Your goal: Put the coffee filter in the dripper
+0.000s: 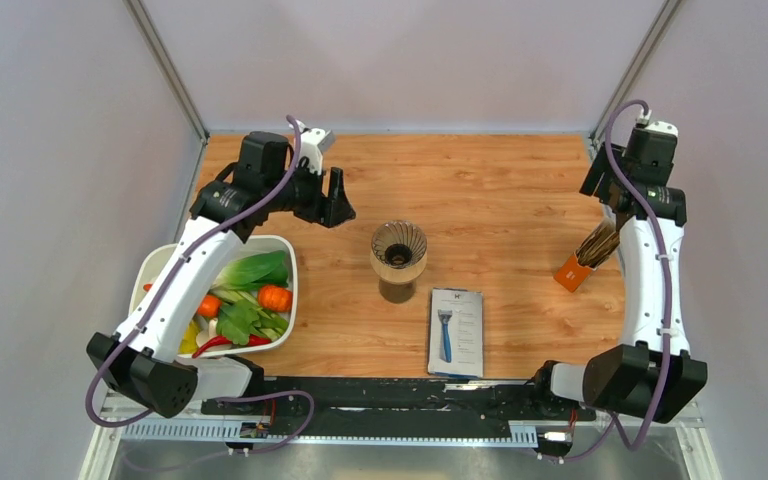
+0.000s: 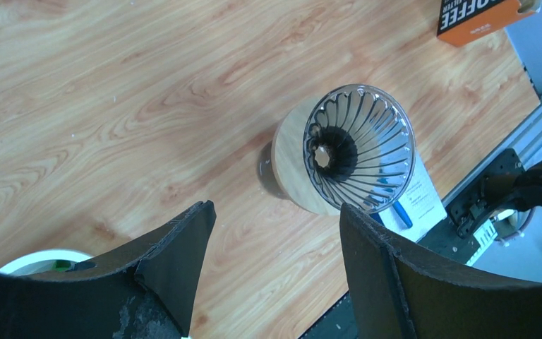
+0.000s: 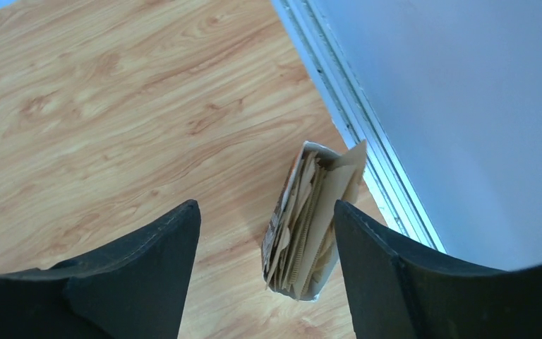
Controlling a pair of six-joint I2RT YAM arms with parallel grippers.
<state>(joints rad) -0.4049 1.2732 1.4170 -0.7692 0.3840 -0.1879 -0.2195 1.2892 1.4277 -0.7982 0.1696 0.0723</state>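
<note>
1. While the dripper (image 1: 398, 250) stands empty at the middle of the table (image 1: 500, 180), the step in hand looks like fetching: no paper has left its pack.
2. The coffee filter (image 3: 303, 226) sits among a sheaf of tan papers standing upright in an orange box (image 1: 572, 273) at the right edge, well apart from the dripper.
3. The right gripper (image 3: 265, 208) hangs over that box with its fingers spread and nothing between them. In its wrist view the sheaf lies below the gap, nearer the right finger and apparently untouched.
4. The left gripper (image 2: 276, 207) hovers a little to the left of the dripper, fingers spread and empty, with the ribbed mouth in its camera's view.
5. The next move probably calls for lowering the right gripper and pinching the top edge of a single sheet. The papers are thin and packed close, so several may lift together, and the light box may tip or rise with them.
6. The sheet would then need carrying left and setting point-down into the dripper.
</note>
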